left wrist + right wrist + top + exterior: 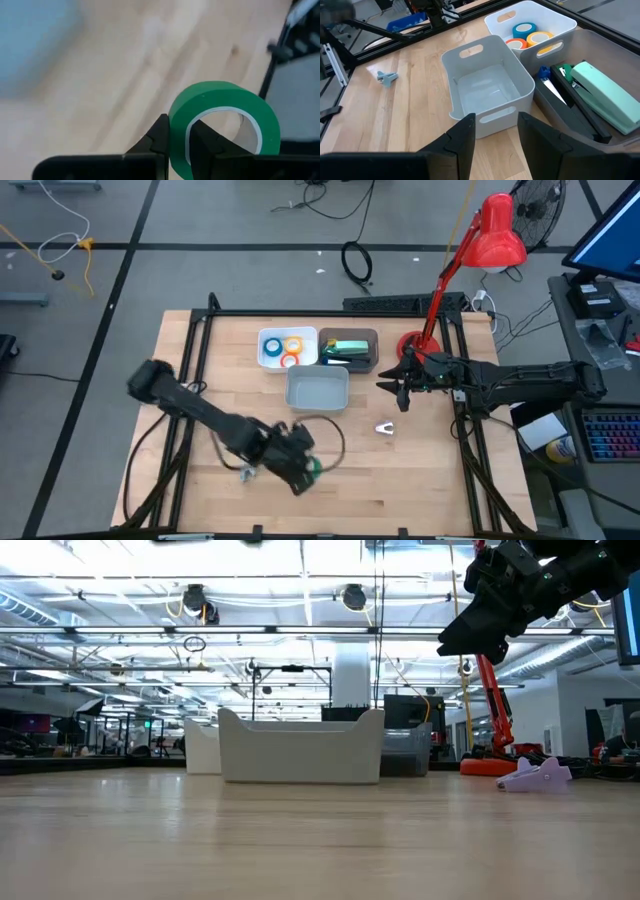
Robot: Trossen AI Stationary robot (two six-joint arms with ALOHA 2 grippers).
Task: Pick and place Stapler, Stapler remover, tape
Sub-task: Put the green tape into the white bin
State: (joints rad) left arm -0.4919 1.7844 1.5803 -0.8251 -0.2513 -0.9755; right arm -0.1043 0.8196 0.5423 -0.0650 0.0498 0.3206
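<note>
Green tape is sitting pinched through its wall by the left gripper. Right gripper is hovering, fingers spread, near the grey bin.

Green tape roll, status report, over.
Left gripper shut on green tape ring, near table's front. Right gripper open, above table near empty grey bin. Nothing blocking.

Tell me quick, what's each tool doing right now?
Left tool: closed on the green tape roll, pinching its wall.
Right tool: open, empty, raised above the table near the grey bin.

bins crowd rear, lamp rt
</note>
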